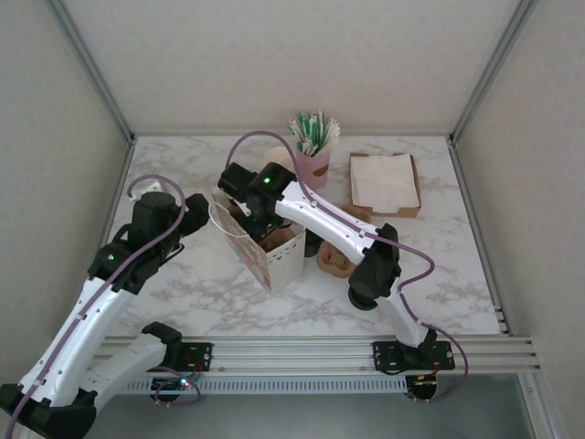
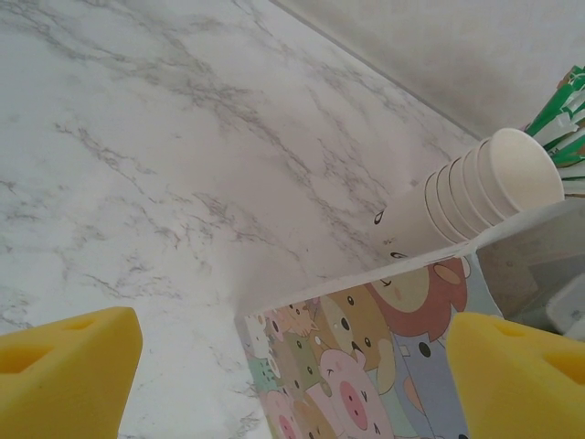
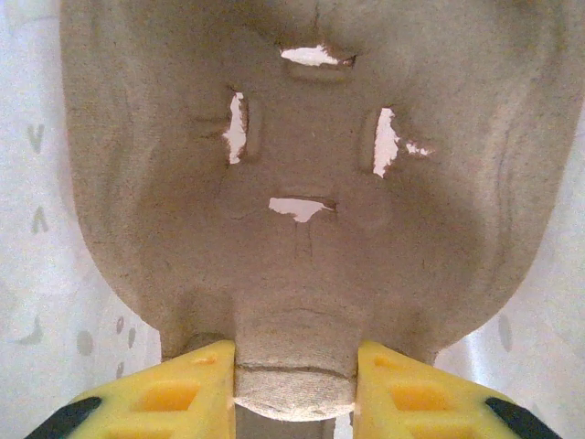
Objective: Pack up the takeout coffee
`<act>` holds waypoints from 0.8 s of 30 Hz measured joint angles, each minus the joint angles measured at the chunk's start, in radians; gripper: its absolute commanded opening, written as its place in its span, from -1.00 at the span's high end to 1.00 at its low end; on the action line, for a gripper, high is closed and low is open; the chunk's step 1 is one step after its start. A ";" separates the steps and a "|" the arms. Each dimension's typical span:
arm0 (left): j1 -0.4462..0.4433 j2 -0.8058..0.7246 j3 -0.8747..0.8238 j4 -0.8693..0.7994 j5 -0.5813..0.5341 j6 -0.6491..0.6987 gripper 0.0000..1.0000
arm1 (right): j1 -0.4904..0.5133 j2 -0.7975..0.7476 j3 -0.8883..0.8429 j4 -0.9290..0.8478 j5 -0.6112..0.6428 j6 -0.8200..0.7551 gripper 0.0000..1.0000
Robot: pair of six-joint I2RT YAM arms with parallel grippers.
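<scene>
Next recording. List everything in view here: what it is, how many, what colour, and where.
paper bag: one, white with cartoon animal print, table centre, top open
pulp cup tray: one, grey-brown, inside the bag
brown moulded piece: one, right of the bag, partly under the right arm; cannot tell what it is
paper cups: one nested stack, cream, past the bag's edge
pink cup: one, holding green and white sticks, back centre
napkin tray: one, brown, white napkins inside, back right
table: one, white-grey marble
left tool: yellow fingers, open, above the bag's edge
right tool: yellow fingers, shut on the cup tray's tab
</scene>
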 measured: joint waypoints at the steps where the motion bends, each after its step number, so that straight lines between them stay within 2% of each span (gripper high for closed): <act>1: 0.000 -0.003 0.000 0.000 0.000 0.000 -0.73 | 0.000 0.005 0.000 -0.001 0.000 0.000 0.35; 24: 0.000 -0.044 0.002 -0.008 0.000 -0.001 -0.72 | 0.000 0.065 -0.155 0.107 -0.031 0.027 0.34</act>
